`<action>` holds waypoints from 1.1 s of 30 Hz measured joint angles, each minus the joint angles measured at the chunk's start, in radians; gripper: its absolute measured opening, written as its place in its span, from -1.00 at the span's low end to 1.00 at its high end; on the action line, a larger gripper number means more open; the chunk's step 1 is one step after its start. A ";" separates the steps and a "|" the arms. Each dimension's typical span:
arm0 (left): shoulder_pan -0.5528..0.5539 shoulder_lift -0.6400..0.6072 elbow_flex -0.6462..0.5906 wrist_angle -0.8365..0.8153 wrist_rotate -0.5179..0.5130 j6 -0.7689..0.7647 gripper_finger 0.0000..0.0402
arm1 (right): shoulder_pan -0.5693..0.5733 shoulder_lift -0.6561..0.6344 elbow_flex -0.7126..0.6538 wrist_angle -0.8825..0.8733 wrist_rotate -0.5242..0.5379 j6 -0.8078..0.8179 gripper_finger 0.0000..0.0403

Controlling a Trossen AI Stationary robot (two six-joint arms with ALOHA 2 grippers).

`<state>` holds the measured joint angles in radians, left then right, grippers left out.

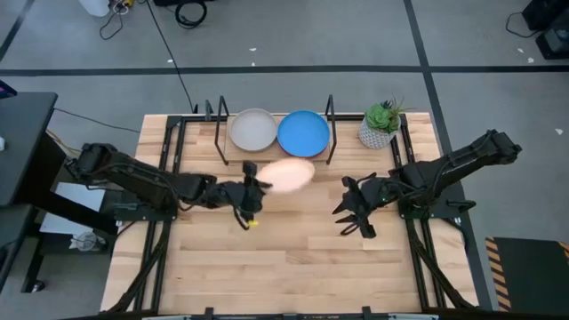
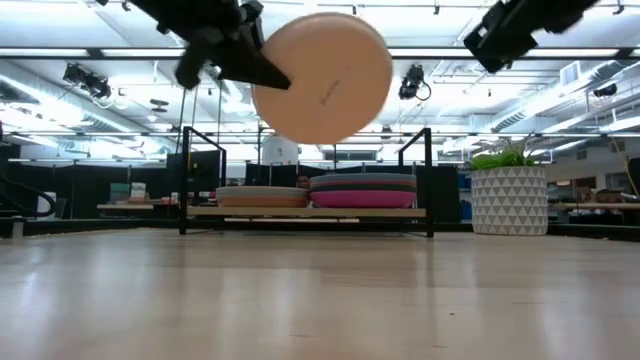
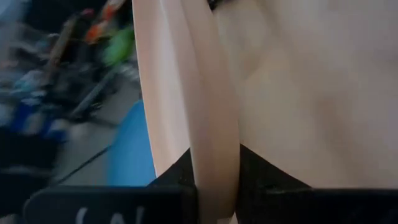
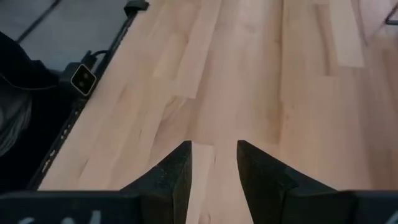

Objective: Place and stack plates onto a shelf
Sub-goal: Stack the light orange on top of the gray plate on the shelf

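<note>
My left gripper [image 1: 252, 185] is shut on a peach plate [image 1: 289, 174] and carries it above the table, just in front of the shelf [image 1: 271, 153]. In the low view the plate [image 2: 322, 78] is tilted high over the shelf [image 2: 305, 212]. The shelf bears two stacks, one topped by a grey plate [image 1: 253, 130], the other by a bright blue plate [image 1: 303, 132]; a magenta plate [image 2: 362, 199] shows low in the right stack. My right gripper [image 1: 353, 212] is open over bare table on the right. My left gripper pinches the peach plate's rim [image 3: 214, 168] between its two fingers [image 3: 176, 174], one on each face. The fingers come from the table's left. The plate is lifted clear of the table and shelf, tilted on edge.
A small potted green plant [image 1: 382, 124] in a white patterned pot stands at the shelf's right end. The shelf's black end frames [image 2: 425, 180] rise beside the stacks. Black rails [image 1: 171, 169] run along the table's left and right sides. Bare wood lies toward the near edge.
</note>
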<state>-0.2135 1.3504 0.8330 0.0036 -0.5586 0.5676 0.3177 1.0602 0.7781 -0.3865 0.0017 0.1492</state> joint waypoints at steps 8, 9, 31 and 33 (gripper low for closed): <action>0.197 0.031 -0.001 -0.067 -0.163 0.104 -0.70 | 0.014 -0.009 -0.210 0.265 0.004 -0.011 -0.34; 0.227 0.036 -0.001 -0.069 -0.169 0.110 -0.70 | 0.014 -0.007 -0.231 0.296 0.005 -0.011 -0.34; 0.484 0.045 -0.024 -0.166 -0.043 0.177 -0.69 | 0.014 -0.009 -0.296 0.349 0.005 -0.040 -0.34; 0.487 0.046 -0.031 -0.161 -0.047 0.172 -0.68 | 0.014 -0.009 -0.297 0.349 0.005 -0.040 -0.34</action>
<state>0.2739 1.3968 0.8017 -0.1572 -0.6060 0.7401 0.3317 1.0512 0.4812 -0.0374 0.0071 0.1089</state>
